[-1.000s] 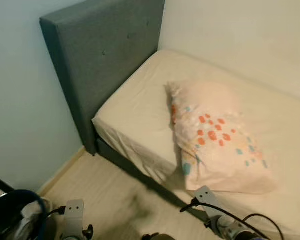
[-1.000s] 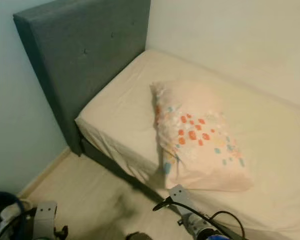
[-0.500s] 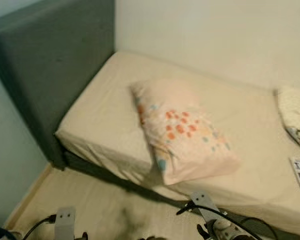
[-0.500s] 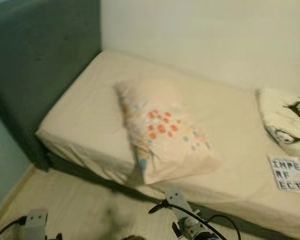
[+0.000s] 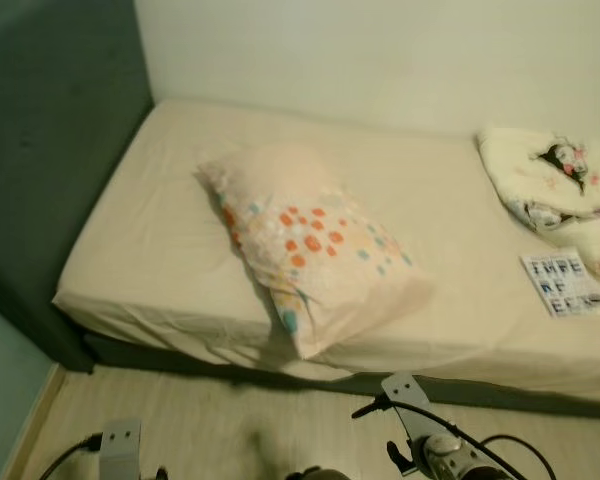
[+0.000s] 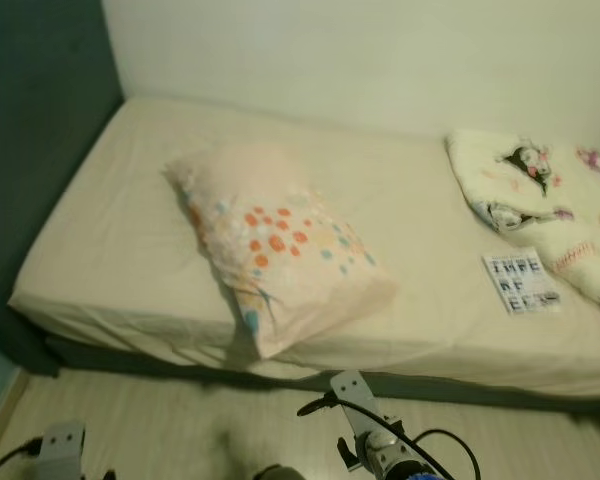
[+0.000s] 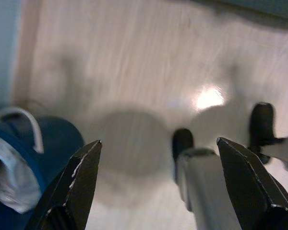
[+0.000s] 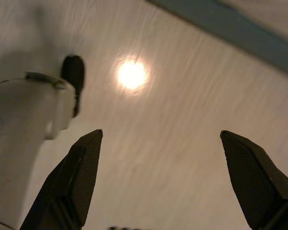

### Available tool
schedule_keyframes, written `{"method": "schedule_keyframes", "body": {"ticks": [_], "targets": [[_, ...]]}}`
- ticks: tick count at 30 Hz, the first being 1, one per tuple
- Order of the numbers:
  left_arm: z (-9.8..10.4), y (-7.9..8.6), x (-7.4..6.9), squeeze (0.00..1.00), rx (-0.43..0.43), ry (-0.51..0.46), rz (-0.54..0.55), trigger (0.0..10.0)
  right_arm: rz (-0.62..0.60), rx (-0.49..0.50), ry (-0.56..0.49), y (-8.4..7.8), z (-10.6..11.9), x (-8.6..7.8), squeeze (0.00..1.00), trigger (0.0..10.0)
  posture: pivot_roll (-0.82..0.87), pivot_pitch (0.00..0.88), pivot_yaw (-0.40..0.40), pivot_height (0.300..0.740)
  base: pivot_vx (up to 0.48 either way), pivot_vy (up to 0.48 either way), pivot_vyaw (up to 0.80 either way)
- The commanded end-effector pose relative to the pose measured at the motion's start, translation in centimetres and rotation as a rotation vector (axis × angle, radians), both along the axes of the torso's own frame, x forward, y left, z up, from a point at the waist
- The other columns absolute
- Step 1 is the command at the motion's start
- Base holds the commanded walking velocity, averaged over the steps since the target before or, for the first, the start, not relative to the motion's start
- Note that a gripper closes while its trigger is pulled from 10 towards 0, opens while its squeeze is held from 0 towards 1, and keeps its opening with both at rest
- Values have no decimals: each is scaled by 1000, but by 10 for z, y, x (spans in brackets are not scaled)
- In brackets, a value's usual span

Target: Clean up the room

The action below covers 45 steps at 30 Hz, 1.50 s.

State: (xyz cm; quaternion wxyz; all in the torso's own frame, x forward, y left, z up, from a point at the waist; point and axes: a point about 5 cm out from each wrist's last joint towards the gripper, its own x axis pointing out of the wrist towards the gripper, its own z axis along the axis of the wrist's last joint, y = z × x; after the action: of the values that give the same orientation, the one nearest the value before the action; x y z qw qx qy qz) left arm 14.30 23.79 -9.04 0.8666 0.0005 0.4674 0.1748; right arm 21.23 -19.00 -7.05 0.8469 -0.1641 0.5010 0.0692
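As the robot turns to its right, the view has swung along the bed point(image 5: 180, 240): the grey headboard point(image 5: 50, 150) has slid toward the left edge, and more of the mattress has come into sight. That widens what the tidy-up may involve. Left to right now: headboard, then a spotted pillow point(image 5: 305, 255) lying askew across the sheet, one corner close to the near edge, well short of the headboard; further right a crumpled printed blanket point(image 5: 560, 190) against the wall, and just beside it a small booklet point(image 5: 560, 283) flat on the sheet. Nothing on the bed itself looks shifted; only the camera moved. Likely candidates for straightening are pillow, blanket, booklet, though which comes first cannot be told. Both arms hang low over the pale wood floor point(image 5: 240, 420), idle. Left gripper point(image 7: 165, 187) points down at the floor with fingers spread and nothing between them; a blue basket point(image 7: 29, 158) sits near it. Right gripper point(image 8: 163, 182) likewise aims at bare floor by the bed base, fingers wide apart, holding nothing.
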Motion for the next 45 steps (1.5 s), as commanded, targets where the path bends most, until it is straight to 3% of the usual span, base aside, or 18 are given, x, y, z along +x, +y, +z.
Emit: {"method": "schedule_keyframes", "body": {"ticks": [1,7,21,22,29,45], "targets": [[0,-4,1,1000,-13,-5,6,10000,-28,24,-7,-1,0,0,1000,10000,-12,4,4,740,0,0,-706],[0,-4,1,1000,-11,-5,9,10000,-26,34,-18,1,1,2,1000,10000,-12,4,4,740,0,0,-712],[0,1,-1,1000,26,20,35,10000,-2,22,-41,5,3,7,1000,10000,-14,4,5,740,0,0,0],[-1,2,-2,0,24,24,45,10000,6,13,-32,5,3,6,0,10000,-15,0,4,740,0,0,0],[-2,4,-6,0,3,41,57,10000,9,16,-23,5,2,4,0,10000,-15,0,1,740,0,-45,0],[-3,0,-6,0,-19,41,56,10000,28,6,-20,6,2,4,0,10000,-15,0,-3,740,0,-449,0]]}}
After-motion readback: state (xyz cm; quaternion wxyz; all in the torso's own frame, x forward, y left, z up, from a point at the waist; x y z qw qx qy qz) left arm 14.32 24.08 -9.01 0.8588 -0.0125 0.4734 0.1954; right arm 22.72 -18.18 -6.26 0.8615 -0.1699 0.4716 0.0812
